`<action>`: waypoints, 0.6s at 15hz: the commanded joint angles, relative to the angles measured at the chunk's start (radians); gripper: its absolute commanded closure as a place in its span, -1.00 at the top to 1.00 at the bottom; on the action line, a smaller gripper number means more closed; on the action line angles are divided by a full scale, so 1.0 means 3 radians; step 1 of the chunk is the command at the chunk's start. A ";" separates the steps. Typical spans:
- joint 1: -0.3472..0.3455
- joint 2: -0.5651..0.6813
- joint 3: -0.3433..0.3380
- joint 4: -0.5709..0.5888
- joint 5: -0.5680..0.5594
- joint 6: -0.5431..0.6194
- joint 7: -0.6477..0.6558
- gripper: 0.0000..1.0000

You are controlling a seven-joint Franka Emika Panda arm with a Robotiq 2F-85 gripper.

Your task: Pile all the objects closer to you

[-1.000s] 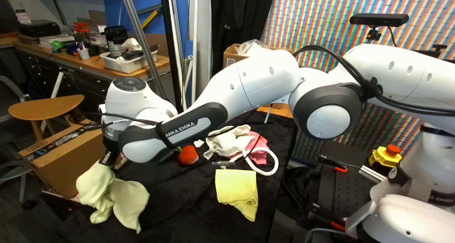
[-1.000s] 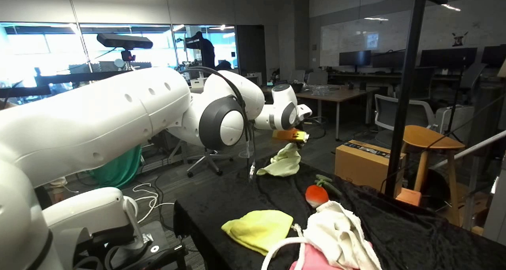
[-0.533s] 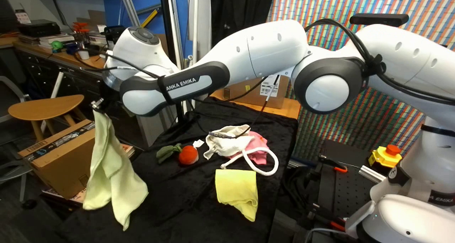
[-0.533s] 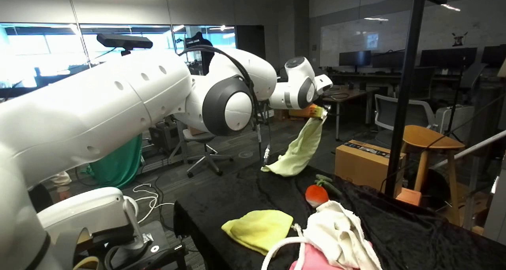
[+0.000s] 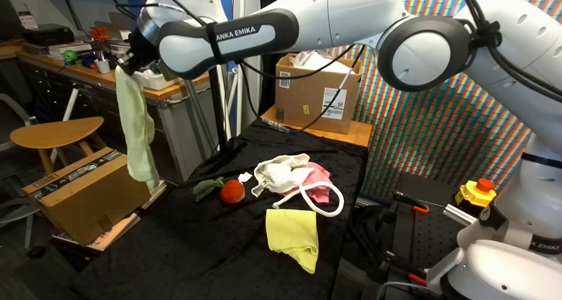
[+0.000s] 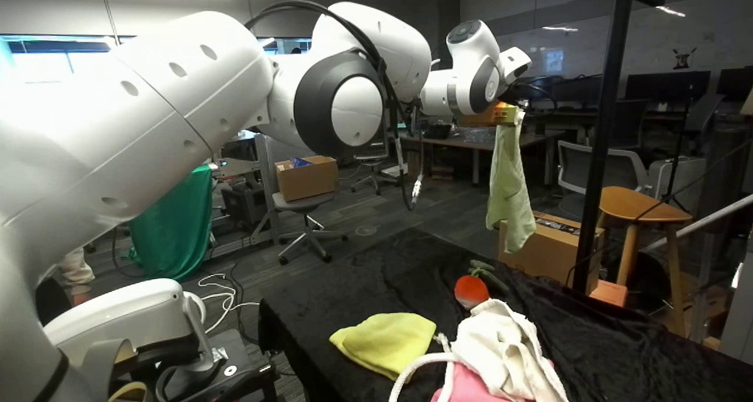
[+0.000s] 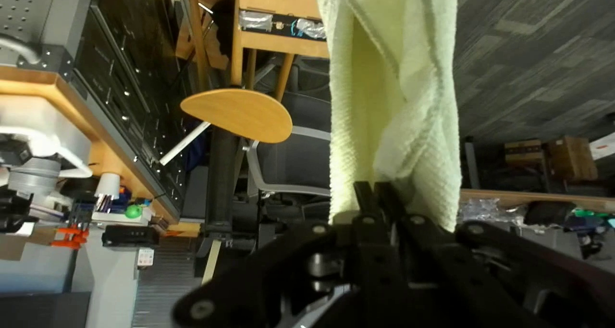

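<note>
High above the far side of the black-covered table (image 5: 206, 251), my gripper (image 7: 374, 186) is shut on a pale yellow-green cloth (image 5: 138, 128). The cloth hangs down long and narrow, and in the wrist view it spreads behind both fingertips. On the table lie a yellow cloth (image 5: 292, 232), a white cloth (image 5: 281, 175) partly over a pink cloth (image 5: 319, 181), and a white rope loop (image 5: 341, 199) beside them. A red-and-green item (image 5: 232, 191) rests left of the white cloth. Both exterior views show all of these.
A brown cardboard box (image 5: 92, 190) stands beyond the table's far edge, near a wooden stool (image 5: 57, 131). Another cardboard box (image 5: 311, 102) sits behind the table. A black upright pole (image 6: 600, 137) rises beside the table.
My gripper has climbed steadily with the pale yellow-green cloth. That cloth was bunched, then stretched with its lower part low at the table; now it hangs free. The other objects stayed put.
</note>
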 commanded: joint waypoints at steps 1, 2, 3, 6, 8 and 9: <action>-0.0265 -0.0621 0.0237 -0.0718 0.0056 0.0122 -0.0329 -0.88; -0.0353 -0.0766 0.0311 -0.0872 0.0060 0.0051 -0.0449 -0.87; -0.0457 -0.0880 0.0419 -0.0999 0.0098 0.0047 -0.0555 -0.87; -0.0816 -0.1230 0.0771 -0.1422 0.0222 -0.0078 -0.0928 -0.89; -0.1057 -0.1480 0.0951 -0.1716 0.0334 -0.0222 -0.1128 -0.89; -0.1179 -0.1599 0.1032 -0.1867 0.0401 -0.0250 -0.1209 -0.88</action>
